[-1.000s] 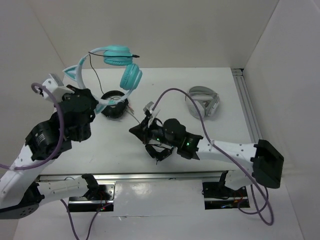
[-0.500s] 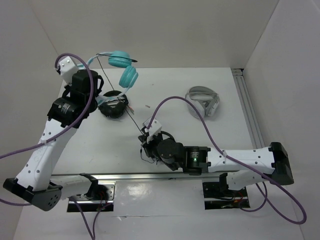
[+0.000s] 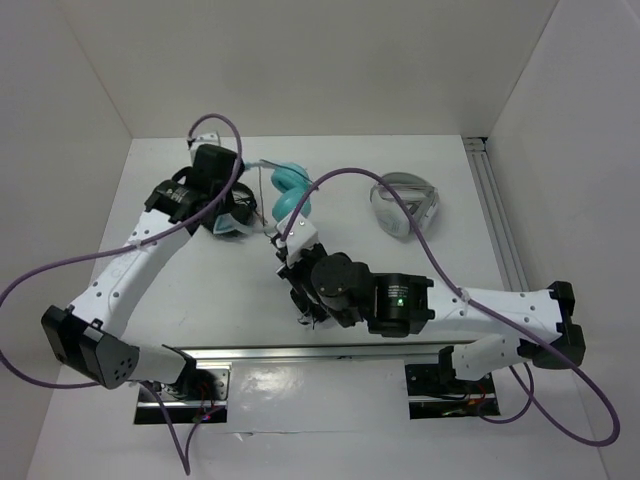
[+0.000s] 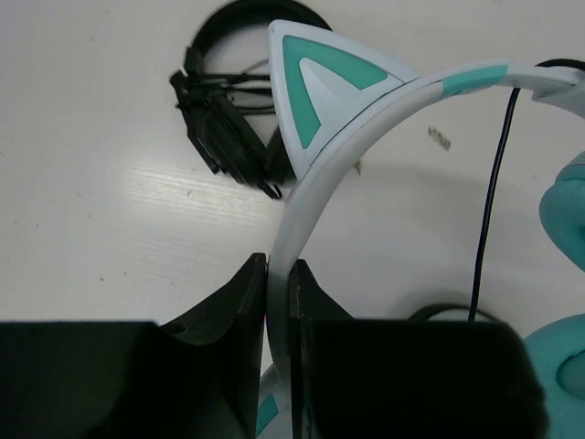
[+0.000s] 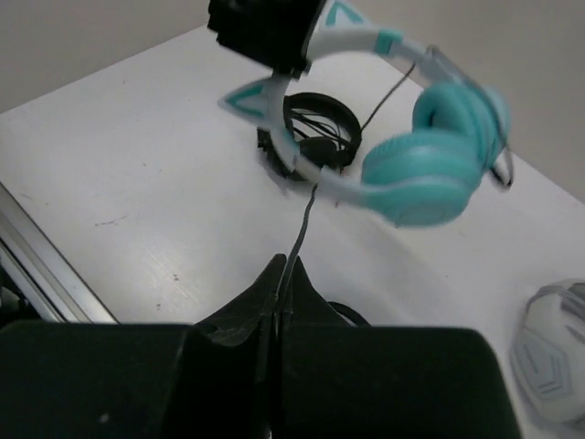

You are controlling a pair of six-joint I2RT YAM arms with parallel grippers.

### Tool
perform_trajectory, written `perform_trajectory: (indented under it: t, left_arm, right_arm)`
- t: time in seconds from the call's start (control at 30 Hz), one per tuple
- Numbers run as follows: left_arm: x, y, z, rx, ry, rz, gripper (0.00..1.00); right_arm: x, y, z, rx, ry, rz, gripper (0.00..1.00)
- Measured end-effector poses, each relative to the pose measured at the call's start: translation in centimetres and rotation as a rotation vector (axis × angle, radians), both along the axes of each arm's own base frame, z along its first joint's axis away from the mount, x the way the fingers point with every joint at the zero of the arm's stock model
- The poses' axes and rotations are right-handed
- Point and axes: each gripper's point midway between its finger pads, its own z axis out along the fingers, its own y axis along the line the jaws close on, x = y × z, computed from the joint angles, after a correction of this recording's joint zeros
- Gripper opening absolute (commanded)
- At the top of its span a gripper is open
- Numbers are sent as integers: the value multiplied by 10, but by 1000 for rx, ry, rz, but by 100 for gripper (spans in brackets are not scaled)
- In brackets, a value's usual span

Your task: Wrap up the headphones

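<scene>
The headphones (image 3: pixel 290 190) span left-right near the counter's (image 3: pixel 220 285) far edge, earcups (image 5: pixel 430 174) rightward; left tool (image 4: pixel 279 267) clamps the headband (image 4: pixel 320 174); right tool (image 5: pixel 280 271) pinches the cable (image 5: pixel 302 224); two black pairs (image 4: pixel 228 123), one grey pair (image 3: pixel 405 205).

The headphones (image 5: pixel 430 119) have a smooth, satin plastic headband (image 4: pixel 315 183) and matt, soft-looking cushioned earcups (image 5: pixel 411 187). The table (image 4: pixel 101 192) is white, faintly glossy and lightly scuffed.
</scene>
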Motion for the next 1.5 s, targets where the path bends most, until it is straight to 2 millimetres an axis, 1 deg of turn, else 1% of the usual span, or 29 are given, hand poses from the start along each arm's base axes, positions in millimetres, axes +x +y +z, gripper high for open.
perform_trajectory:
  t: [0.1,0.17,0.23,0.3,0.33,0.4,0.43,0.53,0.67,0.73,0.9,1.03,1.13,1.2,1.27,1.33,1.4,1.5]
  left_arm:
    - [-11,-29,-22,57,90,-148,0]
    - [-18,-46,-32,71,130,-248,0]
    - [-27,-58,-43,74,169,-337,0]
    - [-37,-65,-53,67,187,-392,0]
    - [-44,-64,-58,70,195,-407,0]
    - [-58,-63,-61,75,197,-440,0]
    - [-64,-63,-60,74,189,-454,0]
    - [-79,-66,-46,64,130,-494,0]
    - [-95,-82,-24,33,46,-571,0]
    - [-102,-90,-15,17,13,-608,0]
    - [-127,-108,0,-4,-35,-711,0]
    - [-137,-105,14,-4,-58,-726,0]
    - [-142,-99,33,-10,-95,-731,0]
    - [-146,-94,48,-16,-124,-736,0]
    - [-151,-89,61,-21,-142,-741,0]
    - [-156,-86,69,-19,-153,-762,0]
    - [-162,-88,76,-33,-161,-796,0]
    - [-169,-93,85,-59,-175,-835,0]
  right_arm:
    - [14,-4,8,-50,-31,-30,0]
    - [28,-11,11,-87,-56,-67,0]
    - [43,-21,11,-130,-77,-103,0]
    - [61,-35,6,-181,-85,-150,1]
    - [70,-42,4,-203,-88,-176,1]
    - [85,-57,0,-246,-89,-220,4]
    - [91,-63,-3,-266,-90,-237,7]
    - [107,-79,-13,-310,-87,-280,9]
    - [131,-97,-20,-318,-60,-303,9]
    - [138,-102,-20,-313,-53,-305,9]
    - [150,-104,-27,-318,-33,-259,9]
    - [171,-109,-41,-319,10,-223,9]
    - [185,-111,-54,-298,60,-193,9]
    - [190,-107,-61,-268,96,-159,10]
    - [188,-97,-66,-229,127,-102,11]
    - [184,-82,-66,-176,148,-31,15]
    - [179,-66,-66,-109,161,43,19]
    - [168,-48,-74,-22,197,140,23]
